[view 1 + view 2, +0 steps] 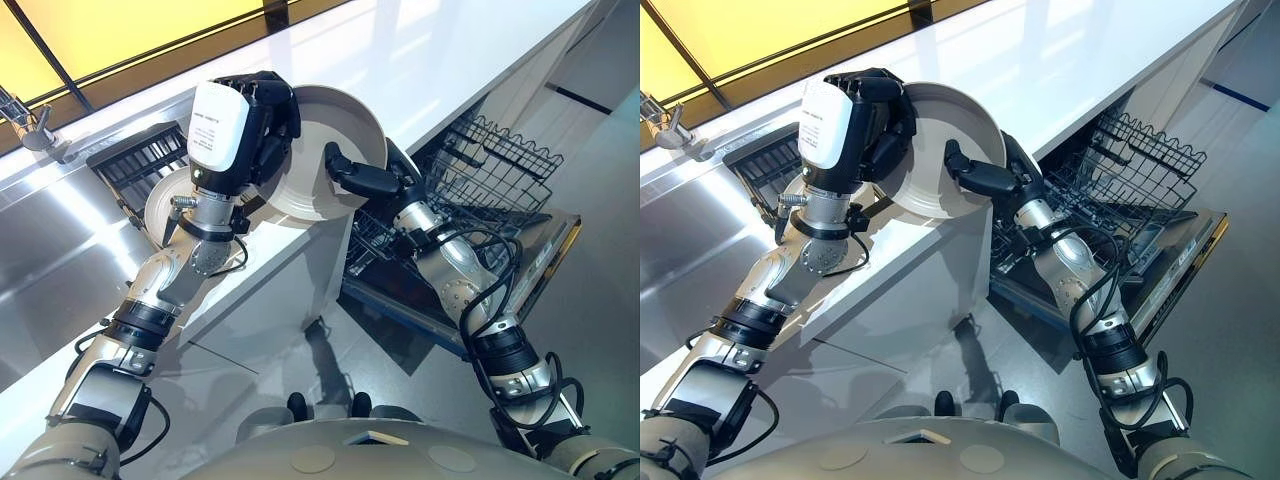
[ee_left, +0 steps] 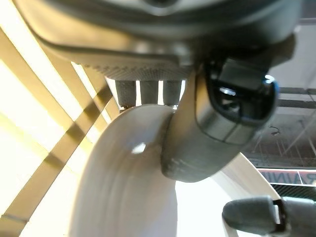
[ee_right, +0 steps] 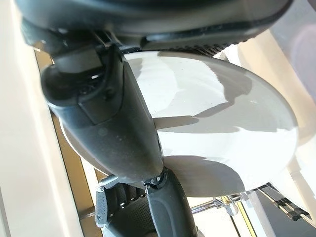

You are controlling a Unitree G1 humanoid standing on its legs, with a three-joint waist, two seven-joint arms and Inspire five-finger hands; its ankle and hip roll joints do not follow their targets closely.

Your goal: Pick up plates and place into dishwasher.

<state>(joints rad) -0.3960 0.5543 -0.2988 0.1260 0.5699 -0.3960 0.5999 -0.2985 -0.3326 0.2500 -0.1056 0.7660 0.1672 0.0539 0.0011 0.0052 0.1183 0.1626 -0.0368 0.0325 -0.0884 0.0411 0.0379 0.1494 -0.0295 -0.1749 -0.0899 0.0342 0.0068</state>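
A beige plate point(image 1: 335, 140) hangs tilted on edge above the white counter point(image 1: 420, 60), held between both hands. My left hand point(image 1: 245, 120), with a white cover on its back, grips the plate's left rim; in the left wrist view its thumb point(image 2: 197, 148) curls over the plate point(image 2: 123, 187). My right hand point(image 1: 365, 180) grips the lower right rim. In the right wrist view its thumb point(image 3: 118, 133) lies across the plate's face point(image 3: 222, 128), and its fingers are hidden behind. A second beige plate point(image 1: 165, 205) stands in the dark drying rack point(image 1: 140, 160).
The dishwasher stands open at the right, its wire basket point(image 1: 490, 170) pulled out over the lowered door point(image 1: 545, 250). A steel sink point(image 1: 60, 240) with a tap point(image 1: 35, 125) lies to the left. A window runs behind the counter.
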